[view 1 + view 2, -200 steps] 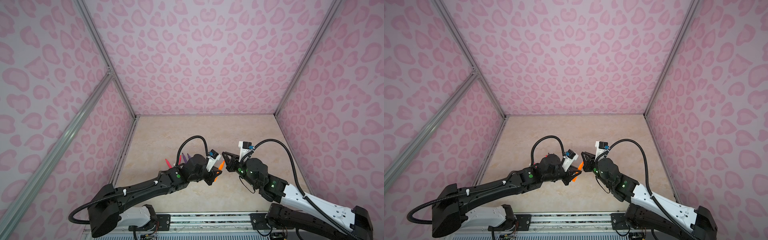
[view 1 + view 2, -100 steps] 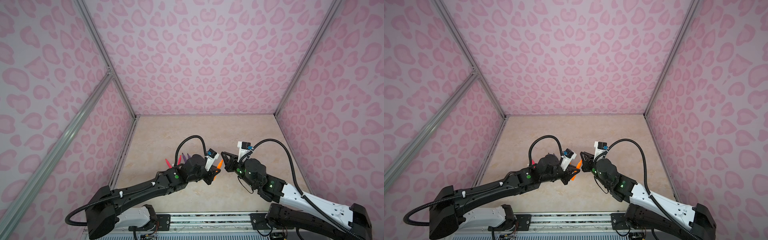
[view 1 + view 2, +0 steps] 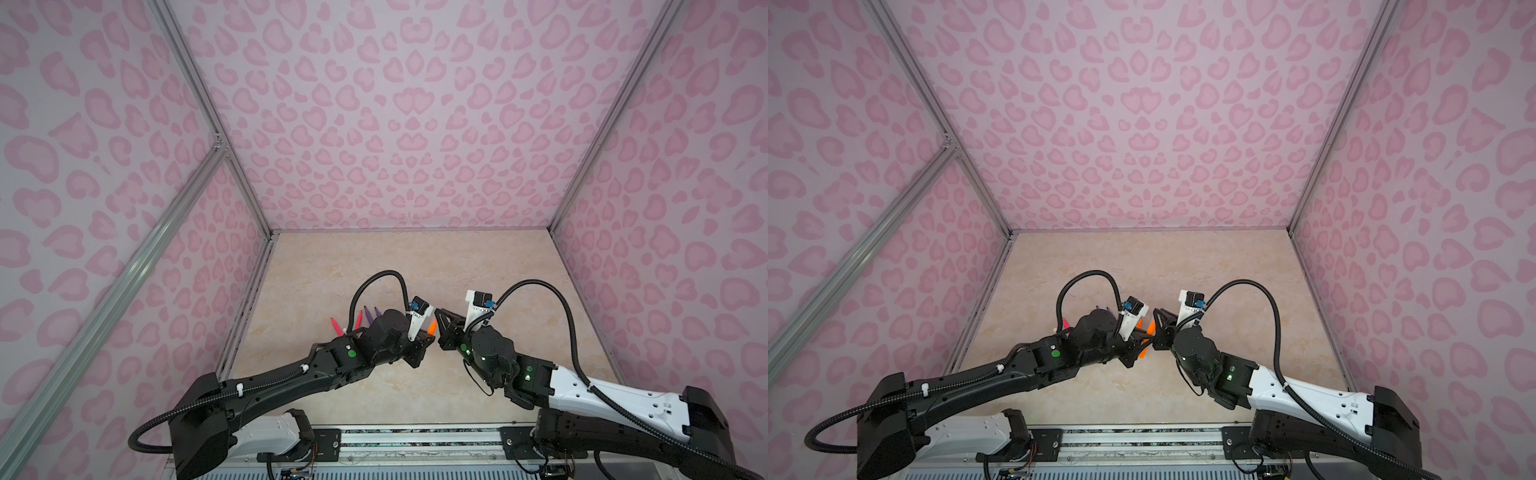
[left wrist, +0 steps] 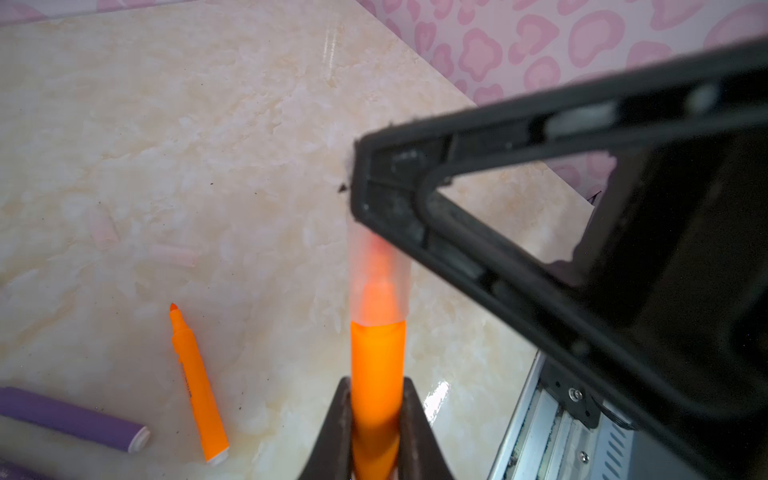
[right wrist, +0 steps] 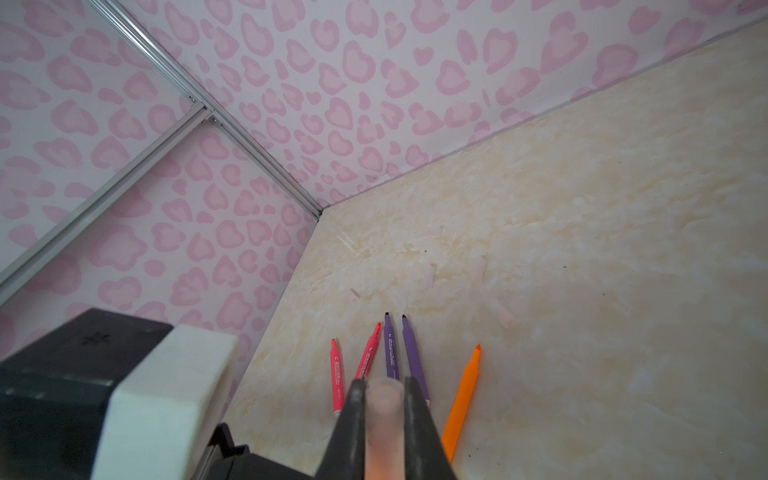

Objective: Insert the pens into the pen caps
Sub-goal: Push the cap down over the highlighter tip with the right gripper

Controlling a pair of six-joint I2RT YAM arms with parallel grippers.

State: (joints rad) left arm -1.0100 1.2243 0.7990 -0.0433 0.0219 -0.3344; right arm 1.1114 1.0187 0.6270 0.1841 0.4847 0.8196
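Note:
My left gripper [image 4: 376, 386] is shut on an orange pen [image 4: 377, 361], which sticks out past its fingers. The pen's tip sits inside a clear pen cap [image 4: 380, 282]. My right gripper [image 5: 384, 384] is shut on that cap [image 5: 384, 415]. In both top views the two grippers meet tip to tip above the near middle of the floor, left gripper [image 3: 424, 336] against right gripper [image 3: 440, 320]. Lying flat are a second orange pen [image 5: 463, 399], two purple pens [image 5: 390, 345] and two pink-red pens [image 5: 336, 374]. Faint loose caps [image 5: 478, 270] lie beyond them.
Pink patterned walls [image 3: 395, 124] close in the beige floor [image 3: 415, 257] on three sides. A metal rail [image 3: 415, 436] runs along the near edge. The lying pens [image 3: 358, 319] are just beyond my left arm. More loose caps [image 4: 174, 255] lie nearby.
Both grippers have drifted slightly to the left, the right one closing in on the pen tip. Both grips are unchanged.

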